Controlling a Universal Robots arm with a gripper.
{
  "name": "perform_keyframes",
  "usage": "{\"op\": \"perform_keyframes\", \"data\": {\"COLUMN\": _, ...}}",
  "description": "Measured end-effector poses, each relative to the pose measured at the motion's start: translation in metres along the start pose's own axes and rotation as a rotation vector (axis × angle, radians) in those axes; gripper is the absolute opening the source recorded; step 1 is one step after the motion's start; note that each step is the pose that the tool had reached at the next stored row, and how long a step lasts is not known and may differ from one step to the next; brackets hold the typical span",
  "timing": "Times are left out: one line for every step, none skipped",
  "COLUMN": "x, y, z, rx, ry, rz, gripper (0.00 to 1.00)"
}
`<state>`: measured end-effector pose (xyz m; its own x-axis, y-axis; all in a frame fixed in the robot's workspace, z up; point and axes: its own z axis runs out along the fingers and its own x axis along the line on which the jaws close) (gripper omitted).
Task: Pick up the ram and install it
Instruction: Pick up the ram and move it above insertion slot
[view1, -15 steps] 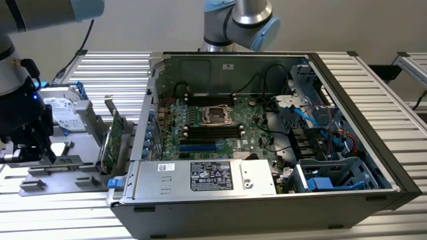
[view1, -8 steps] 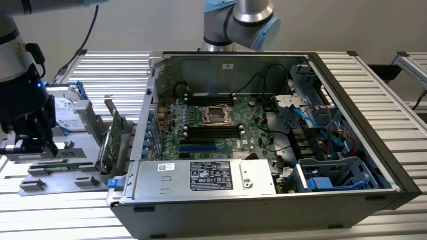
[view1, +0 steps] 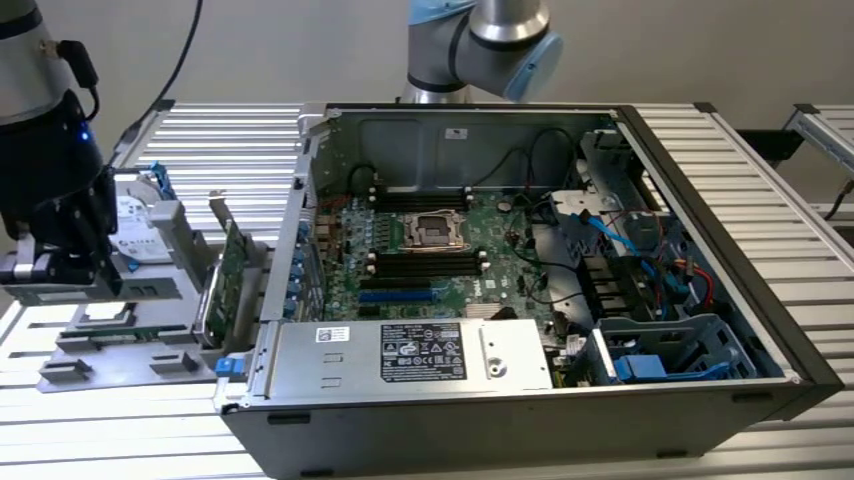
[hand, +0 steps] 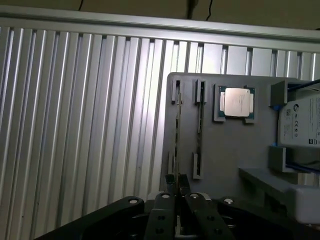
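At holder tray (hand: 230, 150), tool (hand: 176, 184) clamped on ram (hand: 178, 131), ram on edge.

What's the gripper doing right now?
Gripper: closed on the ram, which is held on edge above the grey holder.

Two rams (hand: 178, 135), one processor (hand: 236, 102), one hard drive (hand: 300, 122)
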<state>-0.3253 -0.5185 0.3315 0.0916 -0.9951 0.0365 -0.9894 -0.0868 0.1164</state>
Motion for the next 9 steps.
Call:
{"op": "perform_keyframes", "data": {"x": 0.000, "y": -0.0020, "z": -0.0049, "rx": 0.0000, "ry": 0.0002, "rz": -0.002, "gripper": 0.14}}
{"op": "perform_keyframes", "data": {"x": 0.001, "y": -0.0040, "z": -0.0094, "rx": 0.0000, "ry": 0.0004, "rz": -0.003, "gripper": 0.14}}
{"op": "perform_keyframes", "data": {"x": 0.001, "y": -0.0063, "z": -0.0136, "rx": 0.0001, "ry": 0.0004, "rz": -0.003, "gripper": 0.14}}
{"op": "perform_keyframes", "data": {"x": 0.002, "y": -0.0087, "z": -0.0176, "rx": 0.0001, "ry": 0.0005, "rz": -0.004, "gripper": 0.14}}
{"op": "perform_keyframes", "data": {"x": 0.002, "y": -0.0116, "z": -0.0210, "rx": 0.0001, "ry": 0.0006, "rz": -0.005, "gripper": 0.14}}
{"op": "perform_keyframes", "data": {"x": 0.002, "y": -0.0146, "z": -0.0242, "rx": 0.0002, "ry": 0.0006, "rz": -0.005, "gripper": 0.14}}
{"op": "perform_keyframes", "data": {"x": 0.003, "y": -0.0177, "z": -0.0276, "rx": 0.0001, "ry": 0.0007, "rz": -0.005, "gripper": 0.14}}
{"op": "perform_keyframes", "data": {"x": 0.003, "y": -0.0208, "z": -0.0309, "rx": 0.0000, "ry": 0.0008, "rz": -0.006, "gripper": 0.14}}
{"op": "perform_keyframes", "data": {"x": 0.003, "y": -0.0242, "z": -0.0343, "rx": 0.0002, "ry": 0.0007, "rz": -0.006, "gripper": 0.14}}
